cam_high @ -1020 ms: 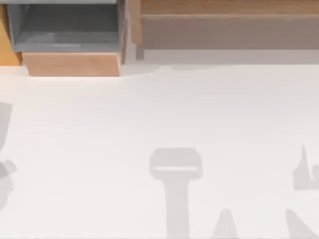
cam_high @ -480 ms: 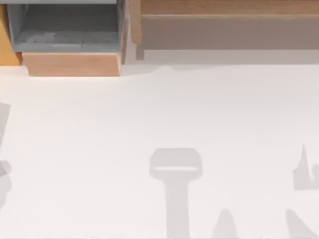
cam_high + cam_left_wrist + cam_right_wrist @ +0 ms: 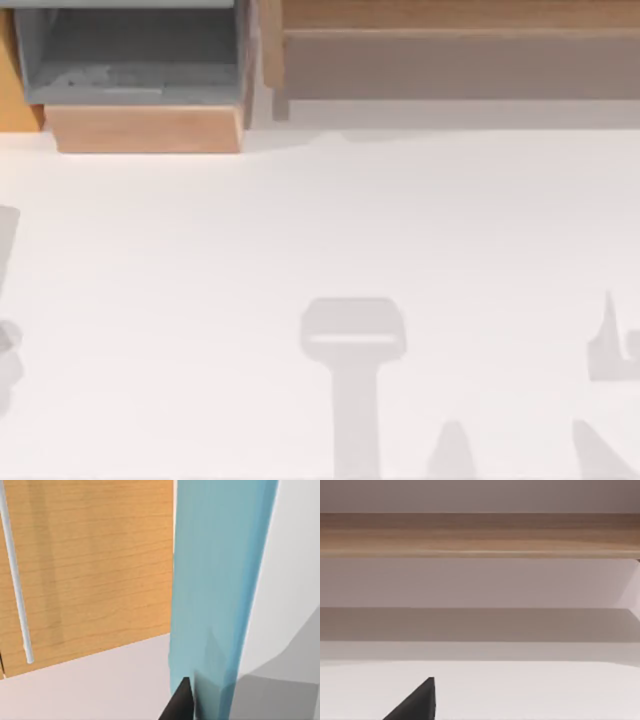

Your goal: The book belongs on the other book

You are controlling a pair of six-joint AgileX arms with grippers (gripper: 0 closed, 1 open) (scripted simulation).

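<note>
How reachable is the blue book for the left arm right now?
Probably yes. In the left wrist view the blue book sits right against the left pincer, with nothing between them; the wooden cabinet lies beyond it. Whether the book is already gripped, I cannot tell.

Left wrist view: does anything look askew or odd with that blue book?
The light blue book stands on end, close in front of the camera, beside a dark fingertip of the left hand. It is upright rather than lying flat. Behind it is a wooden cabinet door. No damage visible.
</note>
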